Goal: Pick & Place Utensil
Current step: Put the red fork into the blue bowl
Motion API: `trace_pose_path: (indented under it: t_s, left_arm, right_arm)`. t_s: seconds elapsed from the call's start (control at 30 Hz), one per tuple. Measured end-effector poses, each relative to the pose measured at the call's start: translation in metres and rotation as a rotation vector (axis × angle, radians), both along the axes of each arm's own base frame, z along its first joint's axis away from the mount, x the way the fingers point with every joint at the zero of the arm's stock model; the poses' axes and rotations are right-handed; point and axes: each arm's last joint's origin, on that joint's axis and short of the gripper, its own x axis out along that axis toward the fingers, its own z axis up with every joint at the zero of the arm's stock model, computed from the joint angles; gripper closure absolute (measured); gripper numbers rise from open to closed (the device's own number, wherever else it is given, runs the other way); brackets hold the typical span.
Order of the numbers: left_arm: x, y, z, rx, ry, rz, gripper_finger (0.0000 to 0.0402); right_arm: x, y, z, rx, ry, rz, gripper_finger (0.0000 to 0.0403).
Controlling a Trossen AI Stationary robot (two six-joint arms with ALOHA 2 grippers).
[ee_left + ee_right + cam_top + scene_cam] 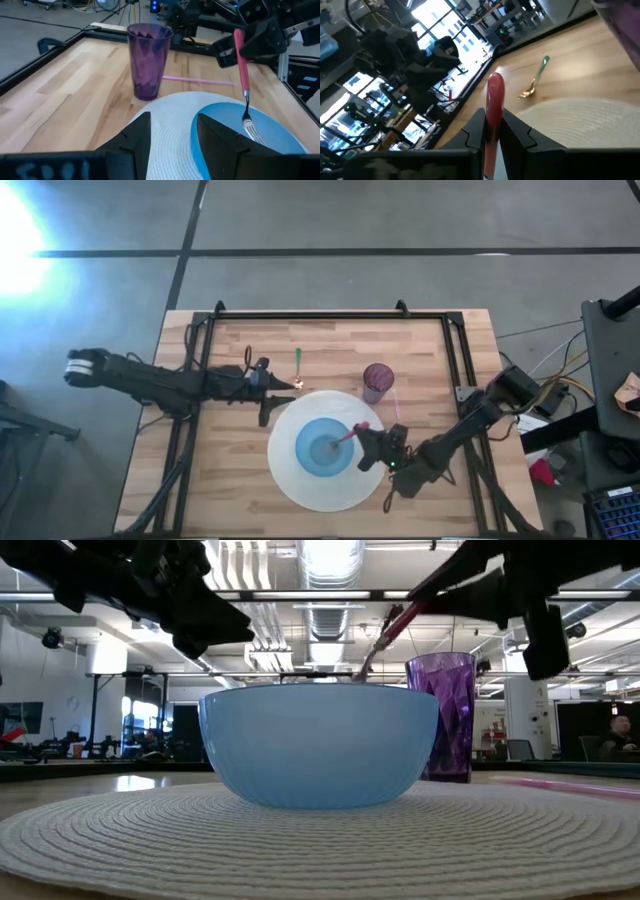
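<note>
Closest to my low camera sits the woven white placemat (320,840), with the blue bowl (320,745) standing at its middle on the wooden tabletop (220,470). I can read no brand, label or lettering on any item; the marks along the bottom edge of my left wrist picture are too blurred to make out. My right pincer (368,442) hangs over the bowl's right rim, its 2 fingers closed tight on the red handle of the fork (243,80), which tilts down so its tines are inside the bowl. My left pincer (272,385) hovers just off the mat's upper-left edge, fingers partly open and holding nothing. Behind the mat stands the purple cup (377,380), upright, with a pink straw (197,80) lying flat beside it. Left of the cup, a green-handled gold spoon (298,370) lies on the bare wood.
</note>
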Motion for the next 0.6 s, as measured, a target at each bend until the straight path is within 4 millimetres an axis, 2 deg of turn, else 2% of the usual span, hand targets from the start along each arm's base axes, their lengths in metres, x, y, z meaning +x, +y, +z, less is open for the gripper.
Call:
trace_pose_path:
  t_s: [0.4, 0.6]
  left_arm:
    - [-0.004, 0.011, -0.003, 0.001, 0.044, 0.07, 0.025]
    - [-0.003, 0.016, -0.006, -0.003, 0.064, 0.096, 0.025]
  right_arm:
    - [0.005, -0.005, -0.03, 0.081, -0.021, 0.001, 0.0369]
    - [0.004, -0.01, -0.035, 0.088, 0.006, 0.021, 0.0369]
